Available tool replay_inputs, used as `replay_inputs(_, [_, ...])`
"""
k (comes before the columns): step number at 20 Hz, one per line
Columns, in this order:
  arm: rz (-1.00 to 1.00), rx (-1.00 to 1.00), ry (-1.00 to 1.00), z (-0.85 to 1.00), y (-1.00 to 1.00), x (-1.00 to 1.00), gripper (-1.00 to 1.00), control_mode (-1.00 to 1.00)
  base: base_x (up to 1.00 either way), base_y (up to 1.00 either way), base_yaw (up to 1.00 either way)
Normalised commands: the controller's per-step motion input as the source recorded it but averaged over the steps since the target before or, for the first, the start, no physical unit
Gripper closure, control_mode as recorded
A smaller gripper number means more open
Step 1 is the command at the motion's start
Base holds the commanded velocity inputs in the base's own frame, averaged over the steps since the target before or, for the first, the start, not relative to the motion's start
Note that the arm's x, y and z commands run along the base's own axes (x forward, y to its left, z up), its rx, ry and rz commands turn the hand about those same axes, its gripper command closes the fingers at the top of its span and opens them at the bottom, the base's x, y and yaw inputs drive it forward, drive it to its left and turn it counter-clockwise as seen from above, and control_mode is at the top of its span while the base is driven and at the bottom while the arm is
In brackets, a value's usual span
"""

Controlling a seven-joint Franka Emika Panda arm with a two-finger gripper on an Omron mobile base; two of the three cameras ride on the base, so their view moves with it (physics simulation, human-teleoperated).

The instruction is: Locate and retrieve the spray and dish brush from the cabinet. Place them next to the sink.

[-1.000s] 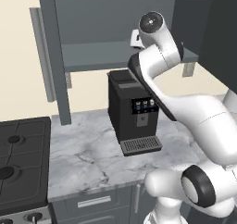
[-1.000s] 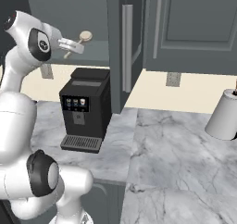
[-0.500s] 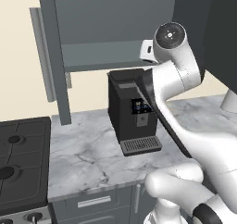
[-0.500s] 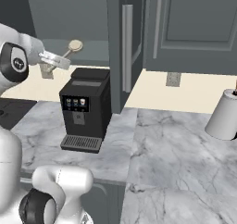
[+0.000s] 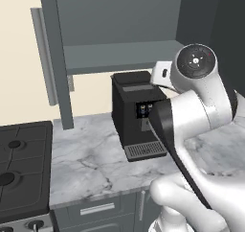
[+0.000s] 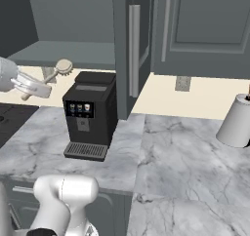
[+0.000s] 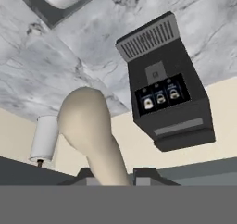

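My gripper [image 6: 41, 84] is shut on the dish brush [image 6: 63, 67], a light tan brush with a round head. It hangs in the air left of the coffee machine's top, below the open cabinet [image 6: 63, 52]. In the hand view the brush [image 7: 88, 123] rises from between my fingertips [image 7: 146, 175] and my gripper [image 7: 115, 176] clamps its handle. The cabinet [image 5: 119, 51] shows its bare grey inner shelf, with its door [image 5: 53, 58] swung open to the left. The spray and the sink are out of view.
A black coffee machine [image 5: 136, 116] stands on the marble counter [image 5: 91, 164] under the cabinet. A stove [image 5: 19, 164] lies at the left. A white paper-towel roll [image 6: 237, 120] stands at the far right of the counter [image 6: 185, 157].
The arm has swung away from the cabinet, carrying the brush down and to the left in the right base view. The grip on the brush has held.
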Motion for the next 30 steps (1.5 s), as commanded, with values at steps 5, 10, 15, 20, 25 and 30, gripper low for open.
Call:
replay_inputs(5, [-0.02,0.0,0.12,-0.12,0.24,-1.0,1.0,-1.0,0.0,0.0,0.0])
replay_inputs(10, [0.0,0.0,0.04,-0.39,0.14,-0.72,1.0,-1.0,0.0,0.0,0.0])
replay_inputs(15, [0.0,0.0,0.0,-0.55,0.0,-0.48,1.0,-1.0,0.0,0.0,0.0])
replay_inputs(20, [0.0,0.0,0.04,-0.24,0.01,-0.33,1.0,-1.0,0.0,0.0,0.0])
replay_inputs(25, [0.0,0.0,0.0,0.0,0.0,-0.02,1.0,-1.0,0.0,0.0,0.0])
replay_inputs(30, [0.0,0.0,0.0,0.0,0.0,0.0,1.0,-1.0,0.0,0.0,0.0])
